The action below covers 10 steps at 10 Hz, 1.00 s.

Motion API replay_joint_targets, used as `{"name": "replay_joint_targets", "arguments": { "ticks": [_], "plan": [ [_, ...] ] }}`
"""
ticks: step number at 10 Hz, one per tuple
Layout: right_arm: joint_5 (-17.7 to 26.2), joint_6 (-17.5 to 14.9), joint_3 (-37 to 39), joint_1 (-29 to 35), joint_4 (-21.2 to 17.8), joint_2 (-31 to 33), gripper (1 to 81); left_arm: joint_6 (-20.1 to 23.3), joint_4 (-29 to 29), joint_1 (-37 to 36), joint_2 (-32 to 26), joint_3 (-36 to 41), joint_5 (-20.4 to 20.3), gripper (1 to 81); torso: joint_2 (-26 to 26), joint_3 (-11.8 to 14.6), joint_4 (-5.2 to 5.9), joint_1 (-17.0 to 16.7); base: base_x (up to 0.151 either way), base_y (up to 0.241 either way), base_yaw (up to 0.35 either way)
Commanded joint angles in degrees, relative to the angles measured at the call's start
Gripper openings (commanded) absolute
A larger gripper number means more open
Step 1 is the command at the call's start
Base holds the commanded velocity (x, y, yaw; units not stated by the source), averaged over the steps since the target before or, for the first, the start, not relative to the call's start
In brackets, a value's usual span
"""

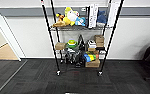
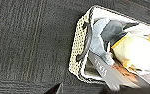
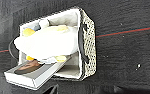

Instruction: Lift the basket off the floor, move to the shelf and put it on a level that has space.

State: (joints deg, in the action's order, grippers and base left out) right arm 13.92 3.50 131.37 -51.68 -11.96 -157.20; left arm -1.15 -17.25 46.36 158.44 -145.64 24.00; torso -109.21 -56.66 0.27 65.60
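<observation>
Nearest, on the dark carpet floor: the basket, cream checkered weave with a black loop handle, seen from above by both wrist cameras. Packed inside: a white-and-yellow plush, a grey plush, a grey boxed book jutting over the rim. Grip of either gripper: none. Farther off, against the wall: the shelf, with plush toys one tier above the small boxes.
</observation>
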Motion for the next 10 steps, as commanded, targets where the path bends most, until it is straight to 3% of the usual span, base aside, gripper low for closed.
{"name": "replay_joint_targets", "arguments": {
  "ticks": [1,5,6,10],
  "plan": [
    [5.6,0.0,4.9,7.8,-1.0,-3.3,81.1,0.2,-1.5,-7.0,-0.7,0.1,3.6,81.1,-5.6,-5.3,0.0,3.6,0.0,0.0,0.0],
    [5.6,0.0,4.9,9.6,-1.3,-4.0,81.1,0.1,-0.9,-7.7,1.0,-0.1,3.7,81.1,-12.2,-9.4,0.0,7.7,0.0,0.0,0.0],
    [5.6,0.0,4.8,10.3,-1.4,-4.4,81.1,0.0,-0.9,-8.3,1.4,-0.1,3.9,81.1,-14.1,-7.0,0.0,9.0,0.0,0.0,0.0],
    [5.6,0.1,6.6,12.3,-1.6,-7.0,81.1,0.1,-0.5,-11.2,2.6,-0.3,6.1,81.1,-21.1,-8.2,0.0,13.4,0.0,0.0,0.0]
  ]
}}
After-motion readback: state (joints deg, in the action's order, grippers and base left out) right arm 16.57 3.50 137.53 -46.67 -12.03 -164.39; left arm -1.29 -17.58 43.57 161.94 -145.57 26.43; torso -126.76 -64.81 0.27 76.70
